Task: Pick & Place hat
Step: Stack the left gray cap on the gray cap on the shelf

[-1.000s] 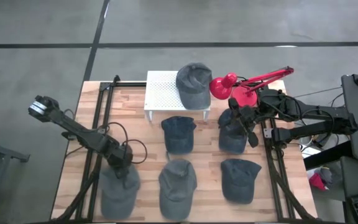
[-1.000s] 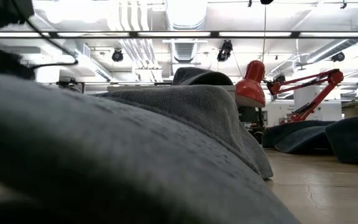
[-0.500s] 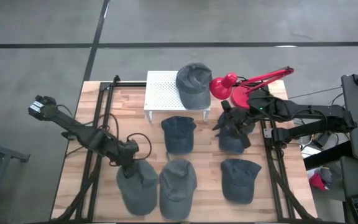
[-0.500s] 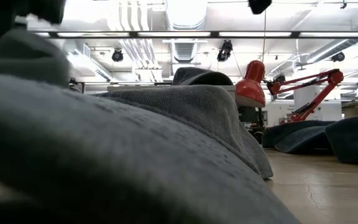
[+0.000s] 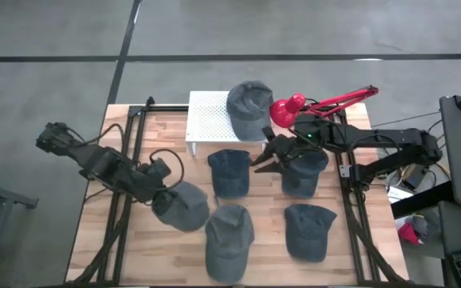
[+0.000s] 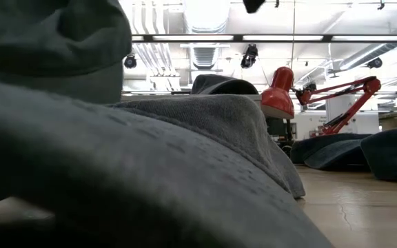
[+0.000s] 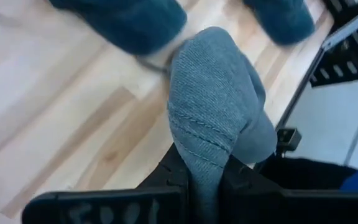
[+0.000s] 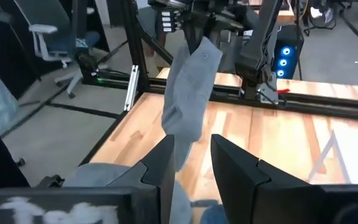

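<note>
A grey hat (image 5: 182, 206) hangs clear of the wooden table (image 5: 174, 140) at its left, with my left gripper (image 5: 162, 186) shut on it. In the low view this hat (image 6: 47, 41) fills the upper left. In the right wrist view it (image 8: 188, 93) hangs long and narrow. My right gripper (image 5: 261, 156) stands open in the air over the table's middle, pointing toward the left edge, between two blue hats (image 5: 230, 172) (image 5: 302, 172). Nothing is between its fingers (image 8: 229, 165). Another grey hat (image 5: 249, 108) rests on a white rack (image 5: 210, 112). My left gripper pinches a raised fold of the hat's cloth with a stitched seam (image 7: 197, 155) between its two fingers. That fold is at the hat's upper end (image 8: 194, 50); which part of the hat it is cannot be told. The fingers slant down. The hat hangs below them, lifted clear.
A grey hat (image 5: 229, 240) and a blue hat (image 5: 309, 230) lie along the near edge. The near grey hat (image 6: 185, 172) fills the low view. A red desk lamp (image 5: 294, 108) stands at the far right beside the rack. Black frame rails (image 5: 130, 152) run along both table sides.
My left gripper has risen and gone toward the table's middle, pointing down less steeply. The grey hat, which lay at the near left, has been lifted clear and now hangs below it. My right gripper has gone toward the table's left edge, from over the right blue hat.
</note>
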### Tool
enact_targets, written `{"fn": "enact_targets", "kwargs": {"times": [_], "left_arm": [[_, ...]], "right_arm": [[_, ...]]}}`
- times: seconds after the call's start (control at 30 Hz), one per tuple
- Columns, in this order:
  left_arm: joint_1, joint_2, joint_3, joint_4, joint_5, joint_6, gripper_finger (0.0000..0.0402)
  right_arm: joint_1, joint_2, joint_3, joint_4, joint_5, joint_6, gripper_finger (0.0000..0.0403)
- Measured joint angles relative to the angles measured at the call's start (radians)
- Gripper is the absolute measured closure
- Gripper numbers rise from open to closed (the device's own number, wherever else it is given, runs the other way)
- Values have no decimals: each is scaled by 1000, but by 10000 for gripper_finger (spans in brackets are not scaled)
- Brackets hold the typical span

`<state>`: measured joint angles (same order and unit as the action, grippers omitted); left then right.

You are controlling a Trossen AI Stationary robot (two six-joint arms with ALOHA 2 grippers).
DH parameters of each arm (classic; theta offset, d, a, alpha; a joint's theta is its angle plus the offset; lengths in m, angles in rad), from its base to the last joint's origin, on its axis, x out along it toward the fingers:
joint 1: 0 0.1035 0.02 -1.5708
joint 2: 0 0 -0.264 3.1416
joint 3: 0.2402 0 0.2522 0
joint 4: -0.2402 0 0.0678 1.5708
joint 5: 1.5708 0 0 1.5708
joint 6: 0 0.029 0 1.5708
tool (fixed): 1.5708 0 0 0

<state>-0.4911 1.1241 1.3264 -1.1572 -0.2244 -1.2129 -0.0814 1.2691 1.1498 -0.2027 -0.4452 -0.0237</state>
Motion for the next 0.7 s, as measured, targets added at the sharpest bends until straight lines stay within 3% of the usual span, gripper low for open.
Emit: {"fn": "enact_targets", "kwargs": {"times": [0.3,0.5,0.7], "left_arm": [[16,62,166,-59,-129,44,377],[50,117,237,-62,-137,111,377],[92,153,279,-62,-137,148,377]], "right_arm": [[0,230,379,-341,2,-180,243],[0,389,645,-560,3,-253,210],[3,524,886,-730,7,-321,204]]}}
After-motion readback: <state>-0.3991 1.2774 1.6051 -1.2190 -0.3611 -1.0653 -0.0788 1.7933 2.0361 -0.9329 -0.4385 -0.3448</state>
